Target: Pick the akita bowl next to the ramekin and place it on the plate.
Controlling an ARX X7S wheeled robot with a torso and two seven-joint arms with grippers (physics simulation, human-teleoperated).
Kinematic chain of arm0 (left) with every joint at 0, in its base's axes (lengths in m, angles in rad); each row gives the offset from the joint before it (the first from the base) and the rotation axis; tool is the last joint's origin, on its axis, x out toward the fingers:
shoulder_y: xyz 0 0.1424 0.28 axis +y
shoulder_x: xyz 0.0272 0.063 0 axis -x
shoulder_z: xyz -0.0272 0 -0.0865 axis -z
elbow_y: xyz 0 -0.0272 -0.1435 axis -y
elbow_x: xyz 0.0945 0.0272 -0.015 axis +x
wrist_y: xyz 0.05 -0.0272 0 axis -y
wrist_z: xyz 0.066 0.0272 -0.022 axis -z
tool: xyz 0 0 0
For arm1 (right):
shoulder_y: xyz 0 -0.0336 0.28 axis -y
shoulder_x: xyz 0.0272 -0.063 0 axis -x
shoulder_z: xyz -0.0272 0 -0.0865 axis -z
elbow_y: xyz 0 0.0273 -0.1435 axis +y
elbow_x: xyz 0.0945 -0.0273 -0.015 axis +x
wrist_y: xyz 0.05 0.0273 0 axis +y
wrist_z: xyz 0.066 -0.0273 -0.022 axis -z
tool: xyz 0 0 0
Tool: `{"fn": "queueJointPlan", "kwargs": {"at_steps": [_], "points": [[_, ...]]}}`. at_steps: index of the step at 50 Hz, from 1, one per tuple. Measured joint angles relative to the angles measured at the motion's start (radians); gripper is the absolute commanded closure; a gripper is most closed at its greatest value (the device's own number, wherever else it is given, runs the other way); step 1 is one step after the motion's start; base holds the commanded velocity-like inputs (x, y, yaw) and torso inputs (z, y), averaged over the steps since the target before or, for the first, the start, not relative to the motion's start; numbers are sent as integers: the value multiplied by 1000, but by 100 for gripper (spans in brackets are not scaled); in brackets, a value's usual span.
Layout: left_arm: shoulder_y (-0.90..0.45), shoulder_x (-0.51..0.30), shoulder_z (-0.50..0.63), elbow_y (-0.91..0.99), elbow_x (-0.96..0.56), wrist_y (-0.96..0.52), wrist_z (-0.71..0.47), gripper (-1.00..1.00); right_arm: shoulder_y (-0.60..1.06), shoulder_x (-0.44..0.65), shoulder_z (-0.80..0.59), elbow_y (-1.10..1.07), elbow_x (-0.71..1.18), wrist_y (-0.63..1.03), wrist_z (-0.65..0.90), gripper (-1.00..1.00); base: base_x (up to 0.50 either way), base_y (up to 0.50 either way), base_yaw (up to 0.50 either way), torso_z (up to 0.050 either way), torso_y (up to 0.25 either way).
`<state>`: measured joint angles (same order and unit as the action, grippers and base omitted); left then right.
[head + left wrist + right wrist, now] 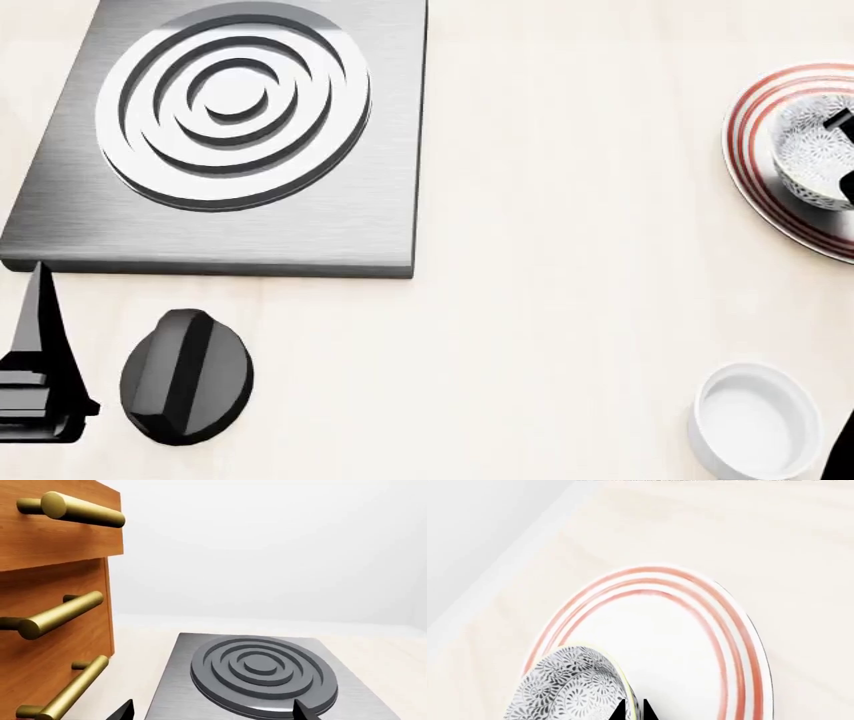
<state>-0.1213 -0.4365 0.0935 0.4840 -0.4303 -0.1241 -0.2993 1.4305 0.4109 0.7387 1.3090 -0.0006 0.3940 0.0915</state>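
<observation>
Akita bowl (pixel 570 690) pinched by its rim in the right gripper (pixel 632 711), held over the red-ringed plate (pixel 720 630) for set-down, well apart from the ramekin (pixel 754 420) on the worktop (pixel 561 250); left gripper (pixel 210 711) idle, fingertips apart, by the burner (pixel 263 675).

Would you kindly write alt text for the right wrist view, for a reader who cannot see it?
A grey-and-white patterned bowl sits over a white plate ringed in red, with the right gripper pinching the bowl's rim between its dark fingertips. The plate rests on a pale wooden counter near a white wall.
</observation>
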Motion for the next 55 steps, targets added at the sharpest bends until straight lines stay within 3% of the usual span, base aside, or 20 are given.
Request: {"fn": "queueJointPlan", "kwargs": {"at_steps": [15,16,39,55], "points": [[0,-1,2,-3,0,4,-2,-100,-5,4,5,0,-6,-4,-4,100,0,0,0,0,0],[0,-1,2,-4,0,4,-2,-100,-5,4,5,0,-6,-4,-4,-100,0,0,0,0,0],[-2,-3,6,-12,1,9,-6,-100,5,7,-10,0,-7,-3,-25,-100,0,0,0,0,0],[0,-5,9,-17,1,14,-6,-100,64,-5,-129,-1,-53,-37,-50,-100,0,0,0,0,0]]}}
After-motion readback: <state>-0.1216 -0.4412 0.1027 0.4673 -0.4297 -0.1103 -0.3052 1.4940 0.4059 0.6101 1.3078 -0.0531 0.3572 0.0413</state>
